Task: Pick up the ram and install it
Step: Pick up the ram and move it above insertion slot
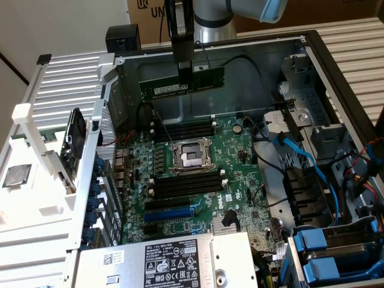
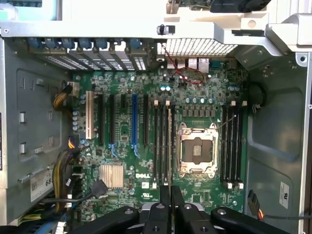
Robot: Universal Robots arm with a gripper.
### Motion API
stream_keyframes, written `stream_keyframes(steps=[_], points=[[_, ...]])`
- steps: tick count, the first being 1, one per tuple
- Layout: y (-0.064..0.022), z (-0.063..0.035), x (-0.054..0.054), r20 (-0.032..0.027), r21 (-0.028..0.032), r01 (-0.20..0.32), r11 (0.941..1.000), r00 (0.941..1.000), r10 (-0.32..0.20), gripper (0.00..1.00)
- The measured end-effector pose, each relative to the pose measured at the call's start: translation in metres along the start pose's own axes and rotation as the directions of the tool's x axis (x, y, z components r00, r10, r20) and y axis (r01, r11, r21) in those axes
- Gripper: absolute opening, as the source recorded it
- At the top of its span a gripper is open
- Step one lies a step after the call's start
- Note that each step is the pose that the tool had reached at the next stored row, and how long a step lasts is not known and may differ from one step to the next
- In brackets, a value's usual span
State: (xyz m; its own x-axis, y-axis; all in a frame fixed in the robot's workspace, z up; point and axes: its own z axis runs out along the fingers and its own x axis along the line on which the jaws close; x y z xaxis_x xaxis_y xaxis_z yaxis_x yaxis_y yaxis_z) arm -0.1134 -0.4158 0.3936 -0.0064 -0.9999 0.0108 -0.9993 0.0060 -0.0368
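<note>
In the exterior view, the ram [image 1: 161, 89] was held level in the air, clamped near its middle by the jaws. It was placed at twelve o'clock from the processor socket [image 1: 192, 156], above the motherboard [image 1: 240, 180]. In the wrist view, the ram [image 2: 169, 146] was seen edge-on between the gripping jaws, over the black memory slots [image 2: 160, 141].
</note>
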Motion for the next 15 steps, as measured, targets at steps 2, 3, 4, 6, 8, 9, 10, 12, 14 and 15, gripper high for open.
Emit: stream_keyframes(steps=[2,3,4,6,8,9,10,12,14,15], points=[[0.0000,0.0000,0.0000,-0.0001,0.0000,-0.002,1.0000,1.0000,0.002,0.13],[0.0000,0.0000,0.0000,0.0000,0.0000,-0.003,1.0000,1.0000,0.003,0.13],[0.0000,0.0000,0.0000,-0.0001,-0.0001,-0.004,1.0000,1.0000,0.004,0.13],[0.0000,0.0000,0.0000,-0.0002,-0.0001,-0.006,1.0000,1.0000,0.006,0.13],[0.0000,0.0000,0.0000,-0.0003,-0.0001,-0.008,1.0000,1.0000,0.008,0.13],[0.0000,0.0000,0.0000,-0.0003,-0.0001,-0.009,1.0000,1.0000,0.009,0.13],[0.0000,0.0000,0.0000,-0.0004,-0.0001,-0.010,1.0000,1.0000,0.010,0.13],[0.0000,0.0000,0.0000,-0.0004,-0.0001,-0.011,0.9999,0.9999,0.011,0.13],[0.0000,0.0000,0.0000,-0.0005,-0.0002,-0.014,0.9999,0.9999,0.014,0.13],[0.0000,0.0000,0.0000,-0.0005,-0.0001,-0.015,0.9999,0.9999,0.015,0.13]])
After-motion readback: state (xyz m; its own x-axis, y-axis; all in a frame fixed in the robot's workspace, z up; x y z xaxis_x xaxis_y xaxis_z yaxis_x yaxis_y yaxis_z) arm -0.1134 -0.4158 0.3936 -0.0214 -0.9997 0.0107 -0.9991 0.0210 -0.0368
